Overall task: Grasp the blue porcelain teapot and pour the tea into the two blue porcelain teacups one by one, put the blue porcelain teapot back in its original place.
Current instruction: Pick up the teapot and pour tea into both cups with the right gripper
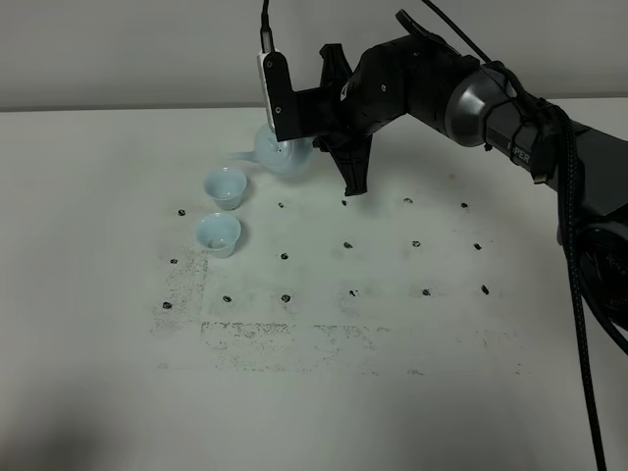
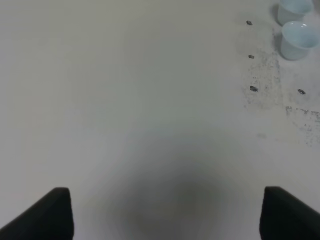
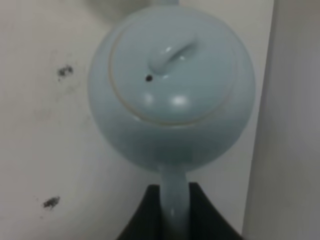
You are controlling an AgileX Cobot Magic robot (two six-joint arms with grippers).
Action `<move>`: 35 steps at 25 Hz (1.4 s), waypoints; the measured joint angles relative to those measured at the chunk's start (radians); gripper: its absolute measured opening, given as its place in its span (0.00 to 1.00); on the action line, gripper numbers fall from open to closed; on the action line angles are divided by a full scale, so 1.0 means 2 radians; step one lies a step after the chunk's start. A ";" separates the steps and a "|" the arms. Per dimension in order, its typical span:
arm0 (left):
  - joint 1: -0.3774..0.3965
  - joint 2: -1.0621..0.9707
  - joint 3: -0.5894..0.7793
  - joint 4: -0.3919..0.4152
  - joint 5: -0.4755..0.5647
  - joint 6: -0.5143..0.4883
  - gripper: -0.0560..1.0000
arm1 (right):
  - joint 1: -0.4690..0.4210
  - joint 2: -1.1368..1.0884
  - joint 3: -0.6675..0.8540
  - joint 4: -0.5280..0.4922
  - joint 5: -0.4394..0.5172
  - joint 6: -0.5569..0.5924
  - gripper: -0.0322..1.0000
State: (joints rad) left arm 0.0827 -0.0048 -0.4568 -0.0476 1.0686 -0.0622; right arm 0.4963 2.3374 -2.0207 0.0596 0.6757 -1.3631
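Note:
The blue porcelain teapot [image 1: 278, 155] is at the back of the table, half hidden behind my right gripper [image 1: 312, 132]. Its spout points left, just beyond the far teacup [image 1: 226, 186]. The near teacup [image 1: 218, 235] stands just in front of the far one. In the right wrist view the teapot [image 3: 170, 85] fills the frame with its lid on, and my right gripper [image 3: 172, 217] is shut on its loop handle. My left gripper [image 2: 172, 220] is open and empty over bare table. Both teacups [image 2: 300, 39] [image 2: 292, 10] show far off in the left wrist view.
The white table [image 1: 392, 392] carries a grid of small dark marks [image 1: 347, 245] and a scuffed patch [image 1: 265, 339] toward the front. The right arm [image 1: 510, 118] reaches in from the right edge. A wall runs behind the table's back edge.

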 joint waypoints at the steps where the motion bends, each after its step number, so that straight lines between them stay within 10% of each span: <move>1: 0.000 0.000 0.000 0.000 0.000 0.000 0.74 | 0.001 0.000 0.000 -0.001 0.000 -0.004 0.08; 35: 0.000 0.000 0.000 0.000 0.000 0.000 0.74 | 0.023 0.000 0.000 -0.071 -0.024 -0.022 0.08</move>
State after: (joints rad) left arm 0.0827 -0.0048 -0.4568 -0.0476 1.0686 -0.0631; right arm 0.5423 2.3374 -2.0207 -0.0826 0.6268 -1.4076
